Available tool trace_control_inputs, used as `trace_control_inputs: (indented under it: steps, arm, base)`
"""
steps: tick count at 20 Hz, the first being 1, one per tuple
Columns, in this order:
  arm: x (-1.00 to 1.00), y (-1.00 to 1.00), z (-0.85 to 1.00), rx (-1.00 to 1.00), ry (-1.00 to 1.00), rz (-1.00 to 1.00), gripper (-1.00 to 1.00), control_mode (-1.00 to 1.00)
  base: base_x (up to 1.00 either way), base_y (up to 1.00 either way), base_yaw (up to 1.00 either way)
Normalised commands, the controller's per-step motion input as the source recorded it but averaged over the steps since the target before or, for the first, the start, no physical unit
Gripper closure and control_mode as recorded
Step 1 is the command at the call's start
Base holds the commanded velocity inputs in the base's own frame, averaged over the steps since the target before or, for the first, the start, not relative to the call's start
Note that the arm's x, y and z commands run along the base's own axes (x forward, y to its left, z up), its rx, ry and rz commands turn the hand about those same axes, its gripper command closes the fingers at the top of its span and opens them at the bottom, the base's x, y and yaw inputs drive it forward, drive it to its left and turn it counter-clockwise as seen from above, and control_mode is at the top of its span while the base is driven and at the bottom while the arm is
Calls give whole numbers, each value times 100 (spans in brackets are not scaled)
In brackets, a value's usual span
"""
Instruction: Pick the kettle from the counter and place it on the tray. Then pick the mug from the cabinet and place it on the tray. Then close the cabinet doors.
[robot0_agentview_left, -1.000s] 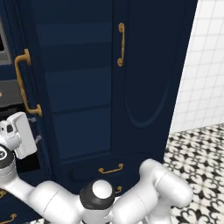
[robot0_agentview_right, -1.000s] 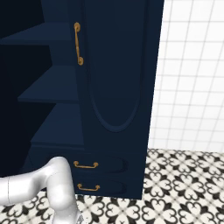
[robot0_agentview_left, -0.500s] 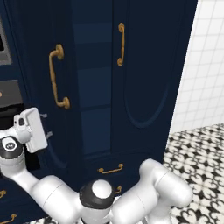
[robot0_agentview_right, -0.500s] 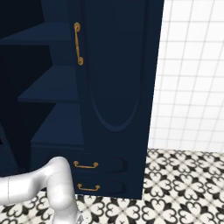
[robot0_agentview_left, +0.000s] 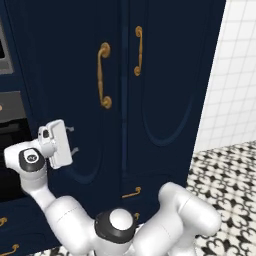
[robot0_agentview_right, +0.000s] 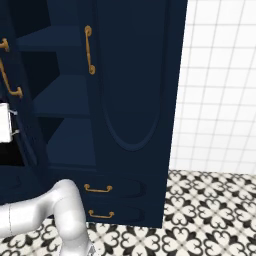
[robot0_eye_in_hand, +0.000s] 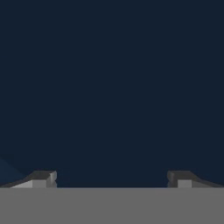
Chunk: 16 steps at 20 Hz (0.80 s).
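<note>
The gripper (robot0_agentview_left: 71, 140) stood with its jaws spread wide and nothing between them, its two dark fingertips (robot0_eye_in_hand: 41, 177) set far apart against a flat, unbroken field of navy paint. From the left base view the white hand pointed straight at the lower half of the left cabinet door (robot0_agentview_left: 70, 90), pressed up close to it; whether the tips touched the panel I could not tell.

Above and to the right of the gripper ran that door's long brass handle (robot0_agentview_left: 103, 75), a slim curved bar with flared ends, warm and slightly glossy. Just right of it hung the matching handle (robot0_agentview_left: 138, 51) of the right cabinet door (robot0_agentview_left: 170, 85), whose matt navy face carried a raised moulding with a rounded bottom. In the right base view the left door stood slightly ajar, leaving a gap through which the cabinet (robot0_agentview_right: 65, 100) showed dark blue shelves, plain and smooth.

Below and to the right of the gripper, two drawers carried small curved brass pulls (robot0_agentview_right: 98, 188). Farther right rose a wall (robot0_agentview_right: 220, 85) of glossy white square tiles, and beneath it a floor (robot0_agentview_right: 210, 210) of black-and-white ornamental pattern.

No lettering or label was readable on anything.
</note>
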Motion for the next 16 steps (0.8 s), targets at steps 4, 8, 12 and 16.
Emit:
trace_control_inputs:
  steps: [4,8,12,16]
  arm:
    - [45,-74,-1,0,0,0,-100,-100]
    - [62,-67,0,0,0,0,-100,-100]
    - [74,-61,0,0,0,0,-100,-100]
    - [80,-56,0,0,2,1,-100,-100]
  base:
    - [0,0,0]
    - [0,0,0]
    - [0,0,0]
    - [0,0,0]
